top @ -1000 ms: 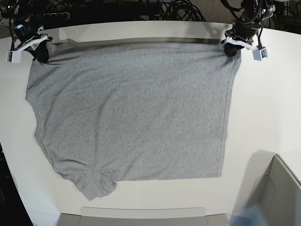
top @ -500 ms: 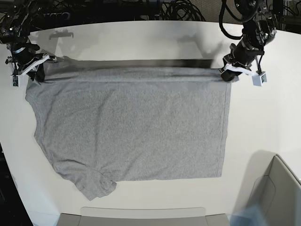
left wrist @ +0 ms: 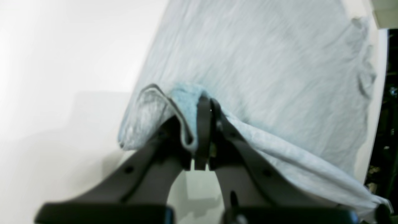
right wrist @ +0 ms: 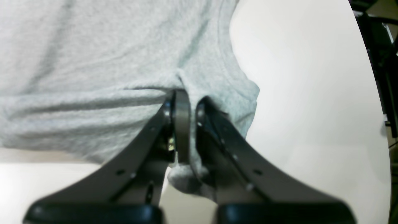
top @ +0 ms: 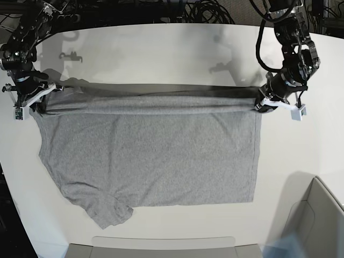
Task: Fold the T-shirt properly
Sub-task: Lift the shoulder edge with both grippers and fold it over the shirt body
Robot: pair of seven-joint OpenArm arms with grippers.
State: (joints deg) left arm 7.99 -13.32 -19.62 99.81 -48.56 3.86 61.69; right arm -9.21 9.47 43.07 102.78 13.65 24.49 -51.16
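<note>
Lying plain side up on the white bench [top: 161,48], the T-shirt [top: 150,156] occupies the centre of the base view, most of the fabric flat. Far edge is raised off the surface and stretched taut between both arms, forming a long horizontal fold along the shirt's length w/ a dark shadow line behind it.

Left gripper [top: 263,104] sits at the base view's right end of that fold. Wrist view: its fingers [left wrist: 203,124] are pressed together on a corner of grey fabric, cloth bunched over the tips and draping off to one side.

Right gripper [top: 33,98] sits at the opposite end, base view's left. Wrist view: fingers [right wrist: 182,124] clamped on the shirt edge, a wad of fabric squeezed between them and hanging below.

One sleeve [top: 110,212] lies crumpled at the near left corner, on the bench. Near side edge and the hem under the left arm lie straight. A pale bin [top: 317,215] stands at the near right corner, apart from the shirt. Lettering not visible.
</note>
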